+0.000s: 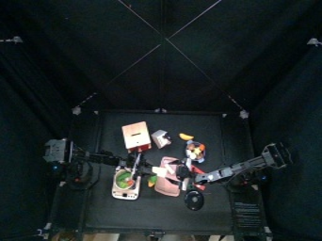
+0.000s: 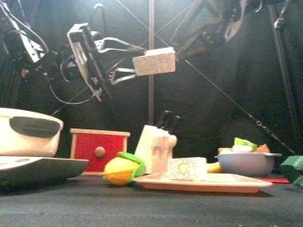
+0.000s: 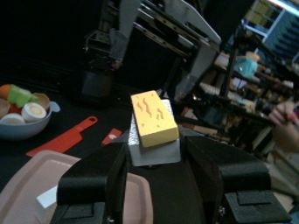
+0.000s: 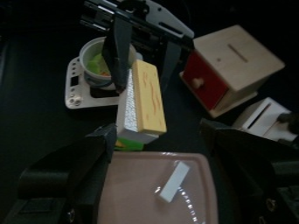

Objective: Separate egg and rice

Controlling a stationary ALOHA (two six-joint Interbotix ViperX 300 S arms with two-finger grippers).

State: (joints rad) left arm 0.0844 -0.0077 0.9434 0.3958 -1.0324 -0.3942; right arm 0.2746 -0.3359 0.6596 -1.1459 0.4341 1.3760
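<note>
A sushi piece, a yellow egg slab [image 3: 155,118] on a grey-white rice block [image 3: 159,154], hangs in the air between both grippers. It shows in the front view [image 2: 154,60], and the right wrist view shows its egg side [image 4: 149,87] and rice side [image 4: 131,103]. My left gripper [image 3: 158,166] is shut on one end of the piece. My right gripper [image 4: 149,140] is wide open at the other end. They meet above the pink tray [image 1: 169,175], egg and rice still joined.
On the pink tray [image 2: 201,183] lies a white block [image 2: 186,168]. A red-fronted box [image 2: 98,146], a knife block [image 2: 154,142], a bowl of toy food [image 2: 246,160] and a white cooker [image 2: 30,133] with green toy food in it [image 1: 126,179] stand around. A person's hand [image 3: 286,109] shows beyond the curtains.
</note>
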